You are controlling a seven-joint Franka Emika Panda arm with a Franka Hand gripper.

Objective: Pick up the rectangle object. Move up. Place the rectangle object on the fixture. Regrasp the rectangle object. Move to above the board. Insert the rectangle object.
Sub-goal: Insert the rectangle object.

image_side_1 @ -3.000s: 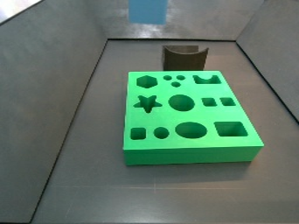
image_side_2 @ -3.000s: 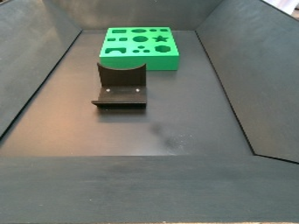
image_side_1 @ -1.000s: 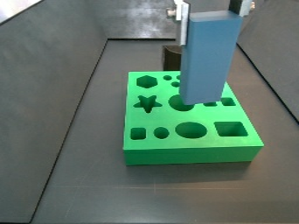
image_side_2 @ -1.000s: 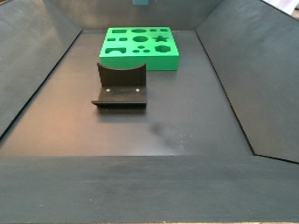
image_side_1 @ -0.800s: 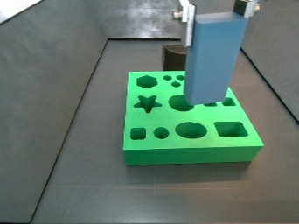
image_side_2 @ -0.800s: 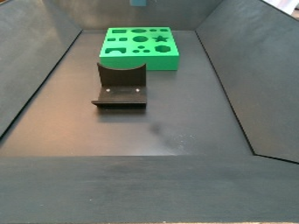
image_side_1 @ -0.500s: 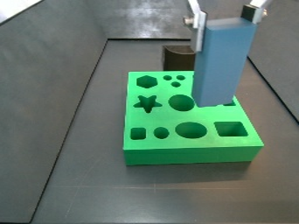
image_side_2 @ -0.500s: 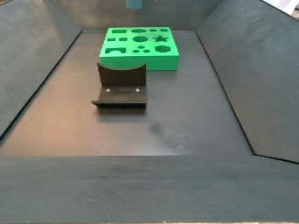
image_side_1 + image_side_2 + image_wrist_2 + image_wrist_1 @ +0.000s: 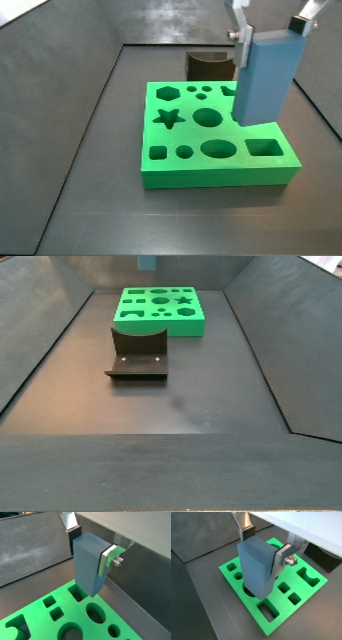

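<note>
The board lies flat on the dark floor, unmoved since the earlier frames; in a side view it sits at the far end behind the fixture. The fixture also shows just beyond the board's far edge, in the same spot as before. The block hangs upright above the board's right half, its lower end over the square cut-outs; half a second ago it stood further left, nearer the round hole. In both wrist views it hangs clear above the green surface. The claw pinches the block's upper end between its silver fingers.
</note>
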